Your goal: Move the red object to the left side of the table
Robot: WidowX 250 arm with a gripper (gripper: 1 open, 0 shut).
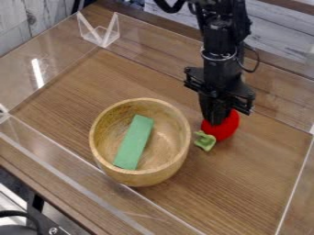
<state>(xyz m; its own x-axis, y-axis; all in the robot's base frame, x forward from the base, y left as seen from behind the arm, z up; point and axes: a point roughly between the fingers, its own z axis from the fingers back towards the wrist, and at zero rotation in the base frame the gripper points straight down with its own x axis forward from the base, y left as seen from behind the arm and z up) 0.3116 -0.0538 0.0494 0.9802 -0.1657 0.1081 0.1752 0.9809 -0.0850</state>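
The red object [222, 128] is a small rounded red toy with a light green leafy stem [205, 140]. It rests on the brown wood-grain table [135, 78] at the right, just right of the wooden bowl. My gripper [222, 112] comes straight down from above and its black fingers are closed onto the top of the red object. The upper part of the toy is hidden behind the fingers.
A round light wooden bowl [162, 161] holding a flat green block [134, 141] stands left of the toy, close to its stem. Low clear acrylic walls [55, 174] border the table. A clear angled stand [98, 30] sits at the back left.
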